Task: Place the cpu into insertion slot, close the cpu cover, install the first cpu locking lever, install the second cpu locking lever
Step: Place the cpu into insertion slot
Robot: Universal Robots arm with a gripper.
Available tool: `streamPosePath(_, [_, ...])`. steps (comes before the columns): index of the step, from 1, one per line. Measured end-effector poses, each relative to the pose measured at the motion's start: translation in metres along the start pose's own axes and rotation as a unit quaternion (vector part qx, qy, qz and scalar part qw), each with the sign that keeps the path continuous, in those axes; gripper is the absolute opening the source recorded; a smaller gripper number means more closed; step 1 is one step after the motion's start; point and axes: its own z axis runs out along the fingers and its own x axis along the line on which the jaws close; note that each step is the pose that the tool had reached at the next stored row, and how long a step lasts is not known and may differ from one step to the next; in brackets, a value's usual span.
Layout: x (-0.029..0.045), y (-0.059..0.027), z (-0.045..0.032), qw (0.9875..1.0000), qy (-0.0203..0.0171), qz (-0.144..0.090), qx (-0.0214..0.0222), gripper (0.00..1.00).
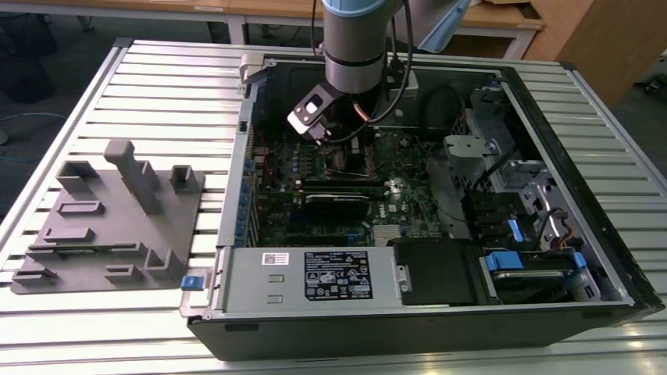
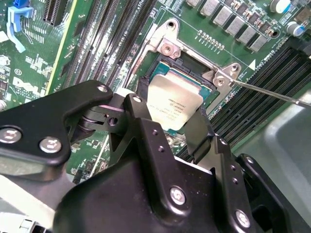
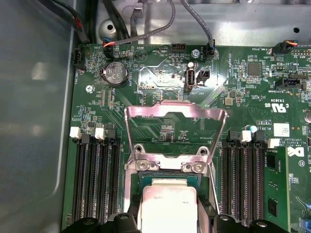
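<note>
In both wrist views my gripper (image 2: 165,112) (image 3: 167,221) is shut on the cpu (image 2: 175,102) (image 3: 167,204), a flat square chip with a dull metallic top, gripped by two opposite edges. The chip hangs tilted right over the insertion slot (image 2: 187,73) (image 3: 167,180), a dark square socket with a silvery rim on the green board. The cpu cover (image 3: 175,113), a thin silvery frame, stands swung open behind the socket. A thin locking lever (image 2: 272,92) juts out beside the socket. In the exterior view the gripper (image 1: 349,160) reaches down into the open computer case.
Long black memory slots (image 3: 95,179) flank the socket on both sides, with a memory stick (image 3: 274,189) in one. Cables (image 3: 194,19) run along the case wall. A grey fixture tray (image 1: 105,219) lies at the exterior view's left, and the power supply (image 1: 312,273) sits at the case front.
</note>
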Motion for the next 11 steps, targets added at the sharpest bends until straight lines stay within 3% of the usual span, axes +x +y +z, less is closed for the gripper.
streamPosePath(4, [0.0,0.0,0.0001,0.9999,-0.0013,0.012,-0.0002,0.54])
streamPosePath(11, [0.0,-0.0001,0.0009,0.9999,-0.0012,0.012,-0.0003,0.54])
